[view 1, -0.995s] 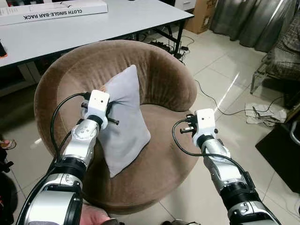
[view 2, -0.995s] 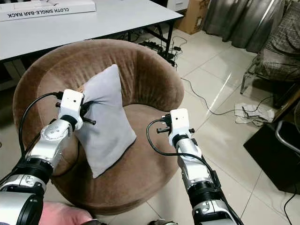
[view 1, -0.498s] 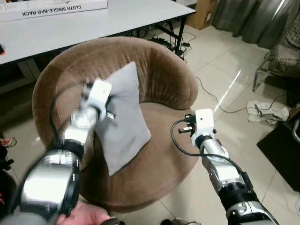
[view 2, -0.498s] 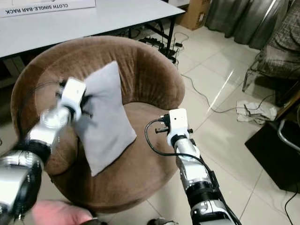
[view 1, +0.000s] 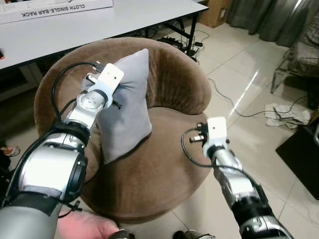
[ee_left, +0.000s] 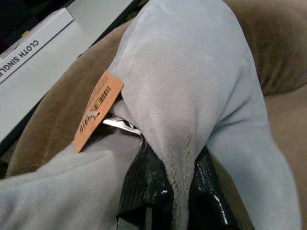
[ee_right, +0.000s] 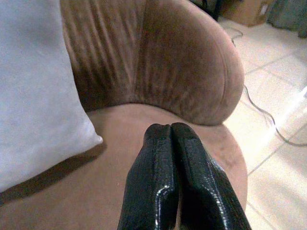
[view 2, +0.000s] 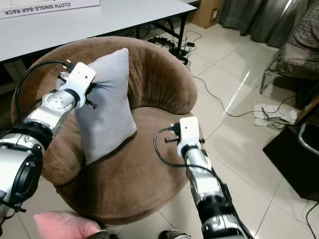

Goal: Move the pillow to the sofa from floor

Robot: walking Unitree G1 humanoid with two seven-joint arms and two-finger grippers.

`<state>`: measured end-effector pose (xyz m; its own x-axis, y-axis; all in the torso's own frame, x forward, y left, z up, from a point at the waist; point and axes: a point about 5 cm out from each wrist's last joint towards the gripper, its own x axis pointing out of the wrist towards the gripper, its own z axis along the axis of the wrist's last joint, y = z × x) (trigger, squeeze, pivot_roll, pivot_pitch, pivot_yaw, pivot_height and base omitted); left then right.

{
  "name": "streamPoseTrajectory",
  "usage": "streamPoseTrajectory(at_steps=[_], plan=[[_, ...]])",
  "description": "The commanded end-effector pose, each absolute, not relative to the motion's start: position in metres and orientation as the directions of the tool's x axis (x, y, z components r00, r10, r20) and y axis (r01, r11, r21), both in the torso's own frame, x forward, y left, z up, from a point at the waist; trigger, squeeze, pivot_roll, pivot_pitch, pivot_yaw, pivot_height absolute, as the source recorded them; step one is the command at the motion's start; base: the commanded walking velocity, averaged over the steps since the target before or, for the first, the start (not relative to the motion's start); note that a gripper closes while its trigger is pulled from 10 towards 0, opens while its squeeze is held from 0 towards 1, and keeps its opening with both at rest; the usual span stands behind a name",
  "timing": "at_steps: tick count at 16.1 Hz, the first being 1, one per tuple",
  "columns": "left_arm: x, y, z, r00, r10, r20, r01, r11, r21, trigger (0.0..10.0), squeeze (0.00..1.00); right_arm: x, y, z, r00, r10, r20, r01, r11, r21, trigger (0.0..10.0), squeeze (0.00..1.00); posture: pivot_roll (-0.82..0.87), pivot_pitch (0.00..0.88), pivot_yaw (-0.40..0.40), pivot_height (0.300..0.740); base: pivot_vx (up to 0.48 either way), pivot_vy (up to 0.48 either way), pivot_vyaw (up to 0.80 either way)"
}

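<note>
The grey pillow point(view 1: 124, 104) stands nearly upright in the round brown sofa chair point(view 1: 174, 89), its lower corner on the seat and its back near the backrest. My left gripper point(ee_left: 173, 165) is shut on a fold at the pillow's upper left edge, beside an orange barcode tag point(ee_left: 97, 109). In the eye views the left wrist point(view 1: 107, 82) sits high at the chair's left rim. My right gripper point(ee_right: 171, 139) is shut with nothing in it, hovering over the seat's right front, with its wrist point(view 1: 216, 132) at the chair's right edge.
A white table point(view 1: 99, 22) with a long white box point(view 1: 55, 7) stands behind the chair. Cables point(view 1: 239, 107) run over the tiled floor to the right. A pink object point(view 2: 62, 224) lies on the floor at the chair's near left. Grey curtains point(view 1: 279, 17) hang at the far right.
My left arm has lifted the pillow and carried it back towards the backrest, so it stands higher and further left in the chair. The right arm has barely moved.
</note>
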<state>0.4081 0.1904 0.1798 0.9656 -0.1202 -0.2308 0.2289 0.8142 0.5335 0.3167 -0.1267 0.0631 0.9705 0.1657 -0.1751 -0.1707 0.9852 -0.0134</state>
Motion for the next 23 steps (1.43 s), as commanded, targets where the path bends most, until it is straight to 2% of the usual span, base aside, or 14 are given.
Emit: streamPoseTrajectory(at_steps=[1,6,7,23], plan=[[0.413,0.189,0.193,0.973,-0.105,-0.205,0.207,0.791,0.576,10.0,0.0,0.315,-0.13,0.064,0.976,0.141,-0.168,-0.144,0.989,-0.01,10.0,0.0,-0.13,0.078,-0.009,0.74,0.0,0.0,0.0],[0.41,0.19,0.181,0.966,-0.071,-0.247,0.21,0.769,0.603,10.0,0.0,0.299,-0.134,0.056,0.977,0.109,-0.183,-0.111,0.994,-0.002,10.0,0.0,-0.18,0.106,0.009,0.74,0.0,0.0,0.0],[0.409,0.188,0.179,0.964,-0.075,-0.255,0.22,0.763,0.607,10.0,1.0,0.297,-0.135,0.055,0.977,0.1,-0.186,-0.102,0.995,-0.002,10.0,0.0,-0.19,0.105,0.015,0.74,0.0,0.0,0.0],[0.406,0.185,0.167,0.949,-0.089,-0.303,0.269,0.732,0.626,10.0,1.0,0.283,-0.13,0.051,0.974,0.081,-0.212,-0.078,0.997,0.02,10.0,0.0,-0.2,0.123,0.04,0.74,0.0,0.0,0.0]])
